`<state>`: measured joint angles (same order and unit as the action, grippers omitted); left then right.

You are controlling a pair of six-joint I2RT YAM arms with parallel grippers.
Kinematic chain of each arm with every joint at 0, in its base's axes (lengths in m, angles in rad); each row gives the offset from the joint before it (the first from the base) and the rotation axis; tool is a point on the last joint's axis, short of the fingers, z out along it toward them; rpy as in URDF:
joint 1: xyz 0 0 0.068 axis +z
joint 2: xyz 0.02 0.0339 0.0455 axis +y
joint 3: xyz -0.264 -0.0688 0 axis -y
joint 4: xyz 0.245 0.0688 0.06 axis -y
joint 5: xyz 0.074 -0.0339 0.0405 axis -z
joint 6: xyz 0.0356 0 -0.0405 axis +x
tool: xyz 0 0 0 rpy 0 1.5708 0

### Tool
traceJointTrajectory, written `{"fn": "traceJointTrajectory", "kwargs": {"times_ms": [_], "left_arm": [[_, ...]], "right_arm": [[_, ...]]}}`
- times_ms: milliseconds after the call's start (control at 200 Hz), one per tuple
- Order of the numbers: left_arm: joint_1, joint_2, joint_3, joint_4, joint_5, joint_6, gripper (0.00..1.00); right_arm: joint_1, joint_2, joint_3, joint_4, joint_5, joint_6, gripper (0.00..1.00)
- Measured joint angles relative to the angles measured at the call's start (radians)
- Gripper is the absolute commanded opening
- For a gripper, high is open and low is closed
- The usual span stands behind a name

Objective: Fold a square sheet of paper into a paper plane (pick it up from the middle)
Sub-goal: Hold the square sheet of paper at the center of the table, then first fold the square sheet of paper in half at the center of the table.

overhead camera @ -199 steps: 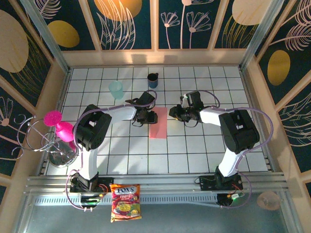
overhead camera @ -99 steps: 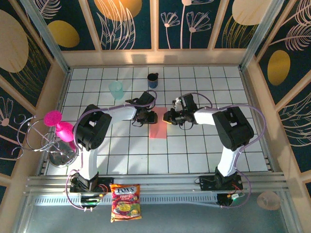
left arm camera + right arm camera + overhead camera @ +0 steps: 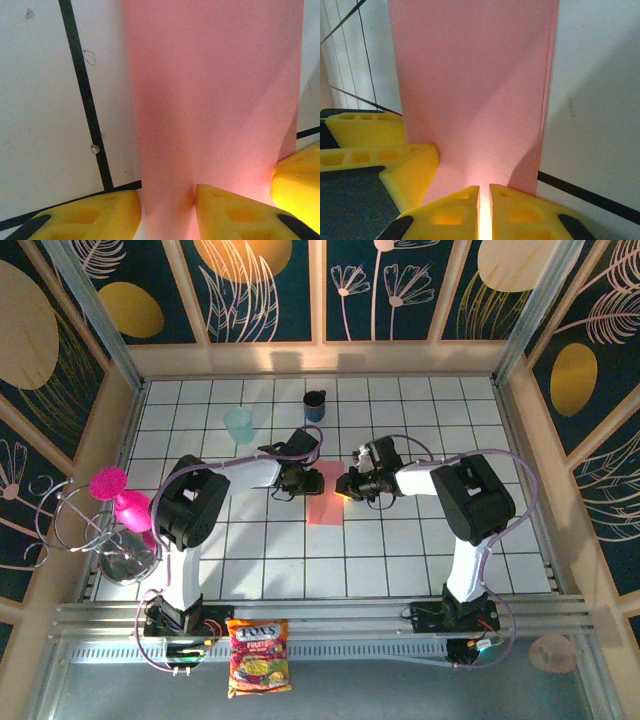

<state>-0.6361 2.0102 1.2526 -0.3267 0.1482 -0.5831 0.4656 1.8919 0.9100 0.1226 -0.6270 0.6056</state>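
While right gripper (image 3: 484, 194) is at paper (image 3: 470, 75) edge, open tiles (image 3: 400, 560) around.

Robot test cell: tiled table (image 3: 400, 560), aluminium frame (image 3: 330, 615), leaf-patterned wall panels (image 3: 420, 290)

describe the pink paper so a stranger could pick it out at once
On the white tiled table, look mid-table between the left tool and right tool. The paper lies there, a thin, pale salmon-pink rectangle. The goblet at the left edge is pink too, but bright magenta and bulky.
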Motion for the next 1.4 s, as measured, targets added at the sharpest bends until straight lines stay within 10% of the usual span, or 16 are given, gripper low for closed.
{"fn": "traceJointTrajectory", "kwargs": {"times_ms": [656, 966, 1402], "left_arm": [[0.012, -0.218, -0.057, 0.092, -0.149, -0.118, 0.37], [0.011, -0.197, -0.056, 0.194, 0.09, -0.156, 0.15], [0.006, -0.04, -0.048, 0.181, 0.245, -0.102, 0.09]], "right_arm": [[-0.008, 0.054, 0.122, -0.219, -0.007, -0.15, 0.09], [-0.013, 0.068, 0.137, -0.237, -0.026, -0.179, 0.08], [-0.016, 0.074, 0.137, -0.237, -0.037, -0.181, 0.07]]}}
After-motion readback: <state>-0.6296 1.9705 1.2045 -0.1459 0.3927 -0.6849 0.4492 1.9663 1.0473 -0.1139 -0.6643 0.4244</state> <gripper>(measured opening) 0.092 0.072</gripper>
